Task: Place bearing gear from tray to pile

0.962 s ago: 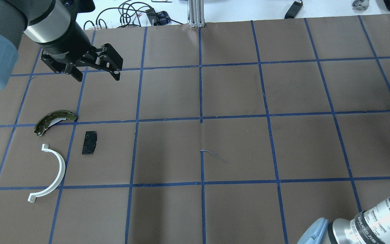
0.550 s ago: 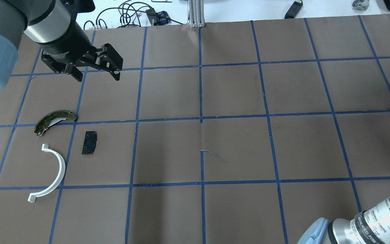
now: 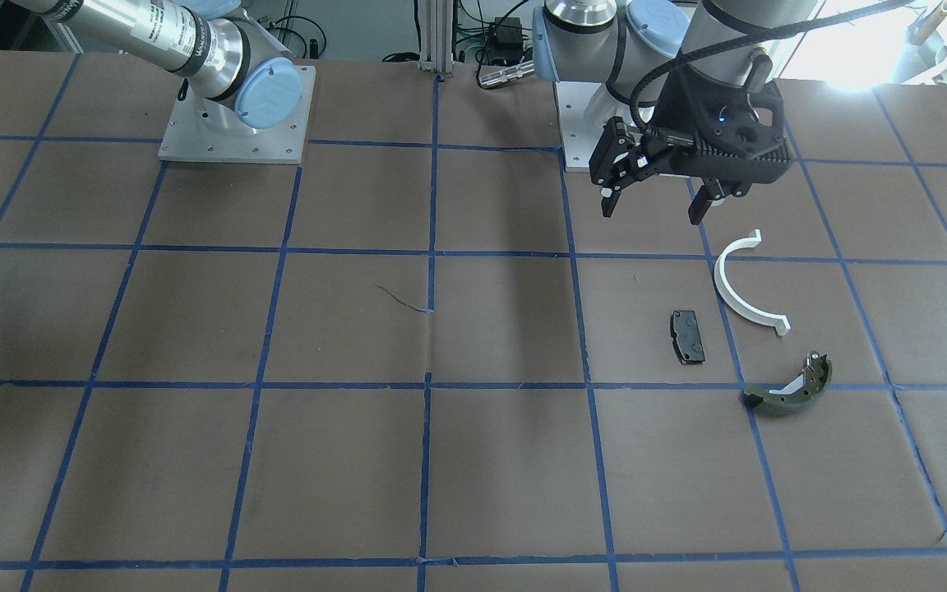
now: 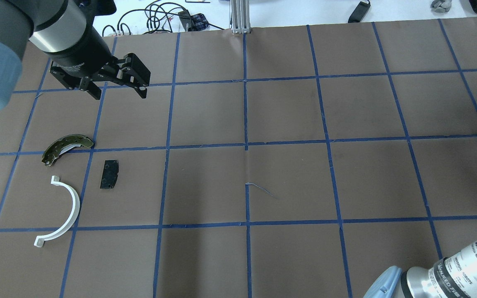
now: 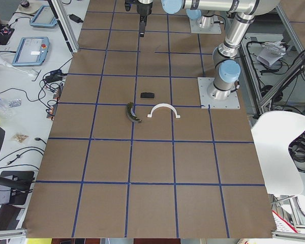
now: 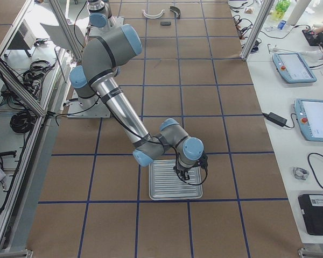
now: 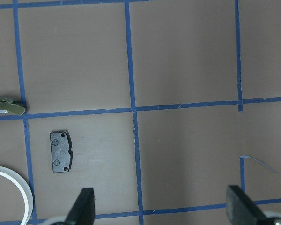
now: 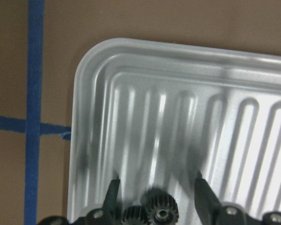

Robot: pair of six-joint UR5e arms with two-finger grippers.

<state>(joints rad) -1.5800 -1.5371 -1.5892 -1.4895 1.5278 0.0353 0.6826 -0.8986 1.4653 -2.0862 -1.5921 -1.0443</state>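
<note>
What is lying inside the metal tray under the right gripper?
A dark bearing gear sits on the ribbed tray, between the open fingers of the right gripper. What the gripper covers cannot be seen.

A brown table point(image 4: 288, 111) gridded with blue tape point(image 4: 245, 116) stands among aluminium posts point(image 4: 238, 16), a white side bench point(image 5: 15, 86) with cables point(image 5: 53, 77) and pendants point(image 5: 33, 50), a white chair point(image 5: 282, 152), and glare point(image 3: 847, 53), perhaps from a window.

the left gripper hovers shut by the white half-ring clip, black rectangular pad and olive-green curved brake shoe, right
Not shut: the left gripper is open, fingers wide apart in the left wrist-mounted view. It does hover by the white half-ring clip, black rectangular pad and olive-green curved brake shoe.
</note>
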